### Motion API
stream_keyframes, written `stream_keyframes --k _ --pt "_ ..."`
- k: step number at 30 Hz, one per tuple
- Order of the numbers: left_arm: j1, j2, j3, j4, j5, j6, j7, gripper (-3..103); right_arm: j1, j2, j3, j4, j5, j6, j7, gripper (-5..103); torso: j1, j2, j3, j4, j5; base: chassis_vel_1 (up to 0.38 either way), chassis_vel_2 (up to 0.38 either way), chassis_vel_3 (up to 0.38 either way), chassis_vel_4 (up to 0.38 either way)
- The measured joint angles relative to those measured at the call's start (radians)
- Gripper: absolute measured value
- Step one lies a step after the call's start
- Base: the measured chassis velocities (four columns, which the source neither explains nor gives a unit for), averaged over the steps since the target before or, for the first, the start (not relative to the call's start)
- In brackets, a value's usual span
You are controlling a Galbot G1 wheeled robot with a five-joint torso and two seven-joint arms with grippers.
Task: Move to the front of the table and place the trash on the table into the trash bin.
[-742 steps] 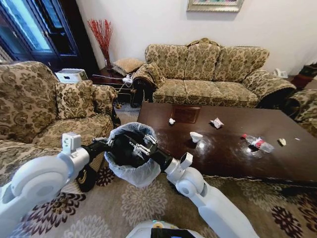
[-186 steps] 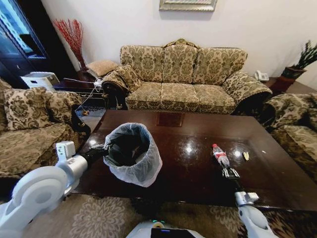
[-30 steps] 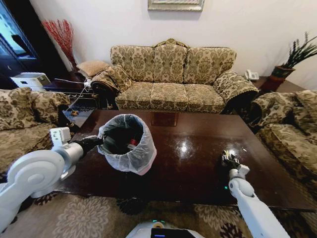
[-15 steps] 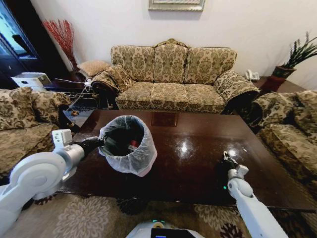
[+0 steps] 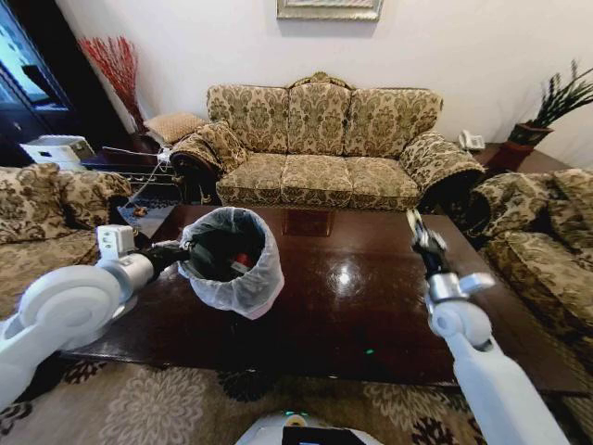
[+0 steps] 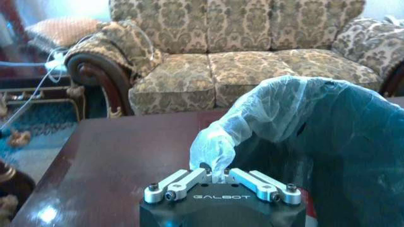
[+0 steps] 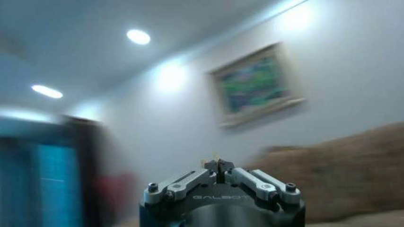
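My left gripper (image 5: pixel 182 252) is shut on the bag-lined rim of the trash bin (image 5: pixel 232 264) and holds it above the left part of the table (image 5: pixel 352 306). In the left wrist view the fingers (image 6: pixel 189 177) pinch the whitish bag (image 6: pixel 271 109). A red-labelled bottle (image 5: pixel 240 261) lies inside the bin. My right gripper (image 5: pixel 414 222) is raised above the table's right part and points upward. In the right wrist view its fingertips (image 7: pixel 218 165) are pressed together, with a tiny pale scrap of trash (image 7: pixel 215 155) sticking out between them.
A patterned sofa (image 5: pixel 324 148) stands behind the table, with armchairs at the left (image 5: pixel 56 213) and right (image 5: pixel 547 241). A potted plant (image 5: pixel 547 111) is at the back right. A white appliance (image 5: pixel 51 148) sits far left. Patterned carpet (image 5: pixel 185 408) lies in front.
My right arm has moved above the table top, its gripper now pointing up. The bin in my left gripper has shifted slightly left.
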Motion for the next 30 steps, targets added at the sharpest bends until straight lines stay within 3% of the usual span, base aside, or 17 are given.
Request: stream_keyframes --k 1,3,11,16,22,25,28,30 --pt "0.005 0.007 0.004 -0.009 0.036 0.002 0.022 1 0.015 -0.014 -0.057 0.097 0.058 -0.040 -0.018 0 0.000 0.000 0.000 -0.0002 -0.0001 0.000 0.000 0.000 0.000" --pt "0.005 0.013 0.007 -0.023 0.048 0.005 0.034 1 0.044 -0.014 -0.136 0.168 0.069 -0.082 -0.034 0 0.000 0.000 0.000 -0.0003 0.0005 0.000 0.000 0.000 0.000" --pt "0.007 0.009 0.009 -0.059 0.059 0.008 0.047 1 0.077 0.006 -0.340 0.218 0.057 -0.147 -0.070 0 0.000 0.000 0.000 -0.0002 0.0006 0.000 0.000 0.000 0.000" --pt "0.016 -0.016 0.012 -0.104 0.083 0.016 0.060 1 0.112 0.026 -0.502 0.161 -0.093 -0.164 -0.095 0 0.000 0.000 0.000 -0.0002 0.0008 0.000 0.000 0.000 0.000" --pt "0.018 -0.027 0.011 -0.118 0.081 0.018 0.060 1 0.138 0.041 -0.576 0.096 -0.210 -0.168 -0.116 -2 0.000 0.000 0.000 -0.0002 0.0006 0.000 0.000 0.000 0.000" --pt "0.022 -0.032 0.008 -0.118 0.074 0.022 0.060 1 0.149 0.056 -0.595 0.065 -0.239 -0.168 -0.121 14 0.000 0.000 0.000 -0.0002 0.0007 0.000 0.000 0.000 0.000" --pt "0.025 -0.034 0.003 -0.118 0.073 0.025 0.060 1 0.147 0.061 -0.592 0.058 -0.242 -0.156 -0.151 19 0.000 0.000 0.000 -0.0001 0.0006 0.000 0.000 0.000 0.000" --pt "0.024 -0.034 -0.006 -0.118 0.070 0.025 0.059 1 0.140 0.060 -0.578 0.059 -0.242 -0.141 -0.179 30 0.000 0.000 0.000 -0.0001 0.0006 0.000 0.000 0.000 0.000"
